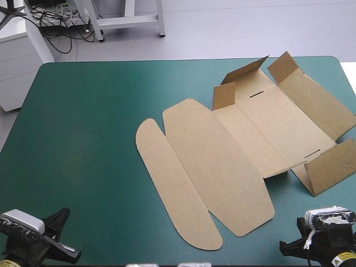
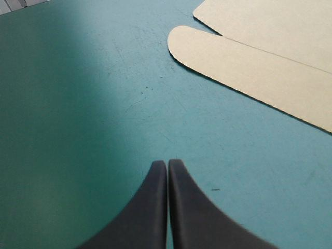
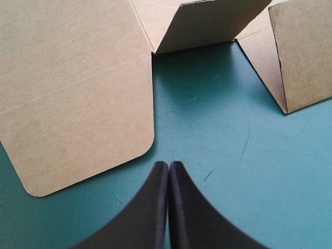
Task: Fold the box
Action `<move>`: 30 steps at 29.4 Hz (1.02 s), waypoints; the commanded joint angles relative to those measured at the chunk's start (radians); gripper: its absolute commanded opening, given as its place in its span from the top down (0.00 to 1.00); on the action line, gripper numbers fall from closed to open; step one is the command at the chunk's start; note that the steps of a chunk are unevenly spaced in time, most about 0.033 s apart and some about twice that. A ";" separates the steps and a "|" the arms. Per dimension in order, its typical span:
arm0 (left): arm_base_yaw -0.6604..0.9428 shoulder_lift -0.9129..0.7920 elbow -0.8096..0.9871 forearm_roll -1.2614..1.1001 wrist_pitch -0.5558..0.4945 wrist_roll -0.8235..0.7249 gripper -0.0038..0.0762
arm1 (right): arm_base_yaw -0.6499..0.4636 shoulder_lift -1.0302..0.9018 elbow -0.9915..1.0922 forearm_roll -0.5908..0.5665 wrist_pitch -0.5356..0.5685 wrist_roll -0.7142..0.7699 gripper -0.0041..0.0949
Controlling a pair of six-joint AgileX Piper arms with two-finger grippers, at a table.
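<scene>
The brown box [image 1: 233,161] lies mostly flat on the teal-green cover [image 1: 83,139], right of centre (some flaps at its far right end stand raised). Left gripper [image 2: 167,163] and right gripper [image 3: 169,165] rest near the table's front edge, fingers pressed together, holding nothing.

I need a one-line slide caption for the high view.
Fold not yet begun: the brown box lies open on the teal-green table, its right-end flaps partly raised.

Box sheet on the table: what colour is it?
The cut cardboard box is plain brown, clearest in the high view.
</scene>
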 commanded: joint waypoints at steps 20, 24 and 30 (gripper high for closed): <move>-0.006 0.018 -0.025 0.000 -0.076 -0.010 0.96 | -0.001 0.056 -0.087 0.017 -0.038 0.208 0.98; -0.006 0.018 -0.025 0.000 -0.076 -0.010 0.96 | -0.001 0.168 -0.234 0.015 0.018 0.269 0.98; -0.006 0.018 -0.025 0.000 -0.076 -0.010 0.96 | -0.001 0.389 -0.487 -0.046 0.060 0.368 0.98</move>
